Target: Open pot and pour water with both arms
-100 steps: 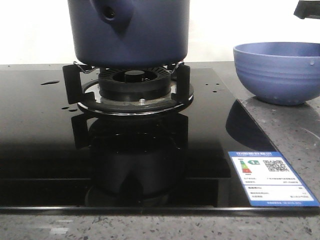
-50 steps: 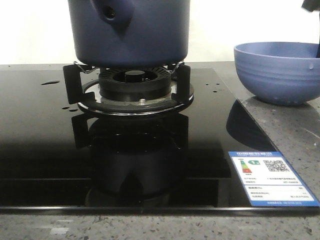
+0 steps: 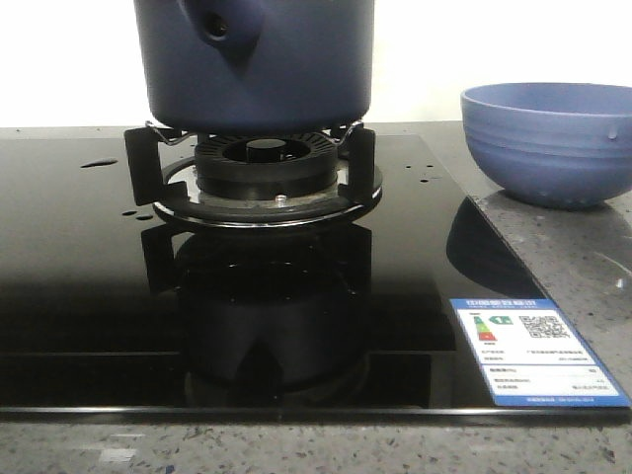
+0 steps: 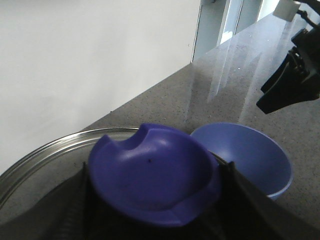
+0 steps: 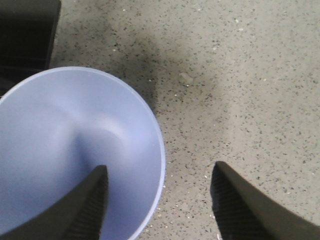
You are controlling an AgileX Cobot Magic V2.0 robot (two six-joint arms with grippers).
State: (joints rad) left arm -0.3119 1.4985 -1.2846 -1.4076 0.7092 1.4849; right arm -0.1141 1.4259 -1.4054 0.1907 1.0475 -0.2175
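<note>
**A:** Starting nearest, what is there?

**B:** The counter [image 3: 296,449] edge, then a black hob [image 3: 79,296] with a label [image 3: 538,351] at its near right corner. Further back, the pot [image 3: 286,69] sits on the burner [image 3: 265,173], its stub [image 3: 219,25] turned toward the camera. A few drops of water [image 3: 99,163] lie on the glass at the pot's left. The bowl [image 3: 548,143] stands on the counter to the right, well apart from the pot.

**A:** And the hands?

**B:** Neither shows from the front. The left wrist view has the left hand [image 4: 157,200] pinching the blue knob [image 4: 155,170] of the lid [image 4: 45,150], a finger at each side. The pot's top is cut off in the front view, so nobody can say whether the lid is seated or raised. The right hand [image 5: 160,170] is spread, hanging over the bowl's rim with one finger above the hollow and the other above bare counter. It holds nothing.

**A:** So which step?

**B:** Most likely the opening, with pouring not yet begun.

**A:** What does the next move call for?

**B:** Probably the left hand carries the lid clear. The right hand must then take the bowl by its rim, a firm grip on a thin edge, before any tilt toward the pot.
</note>
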